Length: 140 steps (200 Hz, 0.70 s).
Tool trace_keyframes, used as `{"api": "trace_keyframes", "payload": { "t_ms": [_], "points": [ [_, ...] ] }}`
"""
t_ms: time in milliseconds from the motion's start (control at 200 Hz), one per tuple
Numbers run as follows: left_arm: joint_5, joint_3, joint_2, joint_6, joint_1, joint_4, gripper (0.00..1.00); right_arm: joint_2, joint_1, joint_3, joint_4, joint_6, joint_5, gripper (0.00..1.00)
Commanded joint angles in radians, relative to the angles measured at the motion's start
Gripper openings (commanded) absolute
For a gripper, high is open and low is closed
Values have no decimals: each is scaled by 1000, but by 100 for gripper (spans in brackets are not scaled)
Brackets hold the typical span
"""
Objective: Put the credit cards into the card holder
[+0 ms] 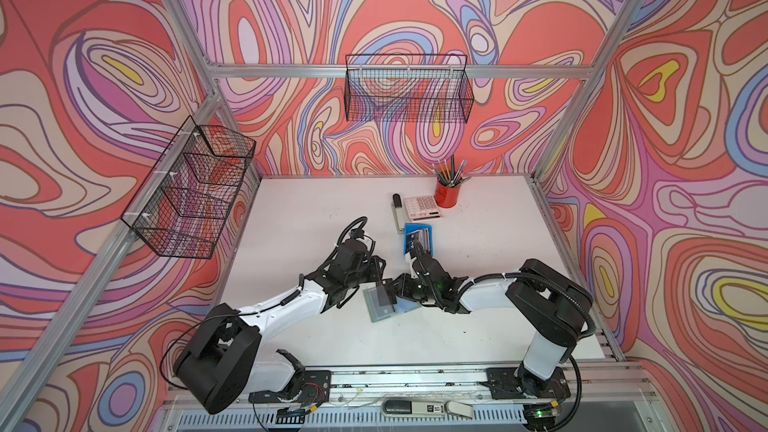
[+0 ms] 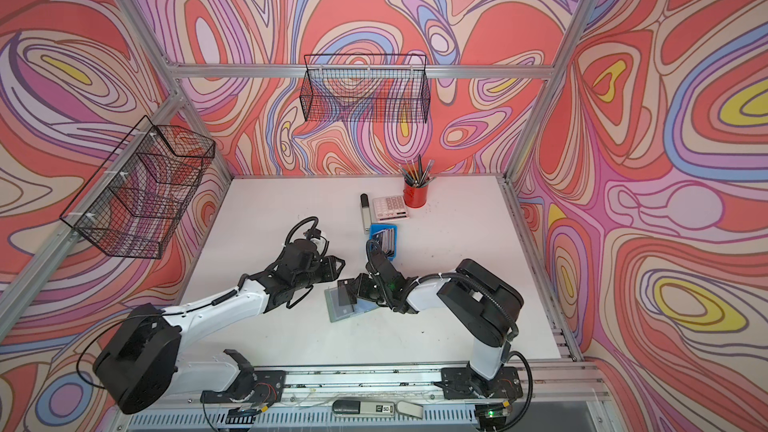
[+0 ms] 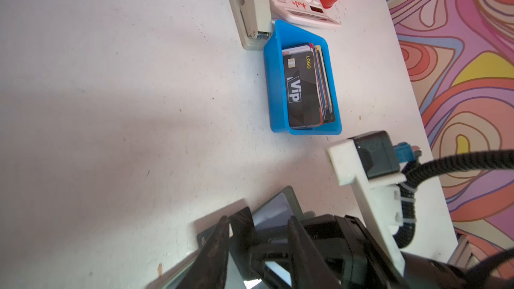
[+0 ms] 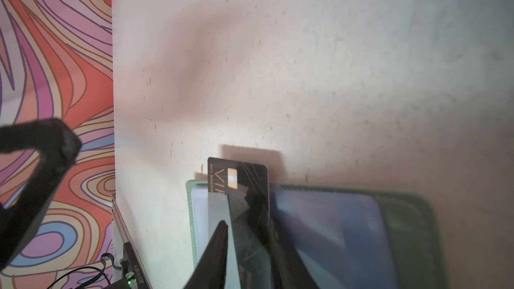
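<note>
The sage-green card holder [image 1: 388, 312] [image 2: 341, 311] lies open on the white table, its clear sleeves [image 4: 347, 226] facing up. A dark credit card [image 1: 383, 293] [image 4: 250, 179] with a gold chip lies flat on its left page, partly under a clear sleeve, one end past the holder's edge. My right gripper [image 1: 395, 290] [image 4: 244, 232] is open, its tips apart over the card's face. My left gripper [image 1: 381, 278] [image 3: 258, 234] is open over the same end of the card. More credit cards, a dark "Vip" one [image 3: 303, 90] in front, stand in a blue tray [image 1: 428, 228] [image 3: 275, 93].
Behind the blue tray are a beige stapler [image 1: 397, 209], a pink calculator [image 1: 420, 206] and a red cup of pencils [image 1: 448, 193]. Wire baskets hang on the back wall [image 1: 409, 89] and on the left wall [image 1: 191, 189]. The right arm's wrist camera [image 3: 370, 162] sits close beside my left gripper.
</note>
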Motion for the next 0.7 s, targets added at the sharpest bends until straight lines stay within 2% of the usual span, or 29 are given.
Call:
{"api": "trace_keyframes", "payload": {
  "t_ms": [0, 245, 461, 696],
  "points": [
    [-27, 34, 84, 53, -2, -41, 36, 17, 0, -23, 23, 22, -17, 28],
    [-27, 44, 169, 42, -2, -63, 36, -46, 1, -72, 32, 12, -30, 29],
    [43, 10, 177, 24, -3, -15, 33, -62, 0, -109, 68, 15, -66, 30],
    [-58, -13, 169, 4, -4, -36, 34, -46, 0, -116, 97, 20, -89, 30]
  ]
}}
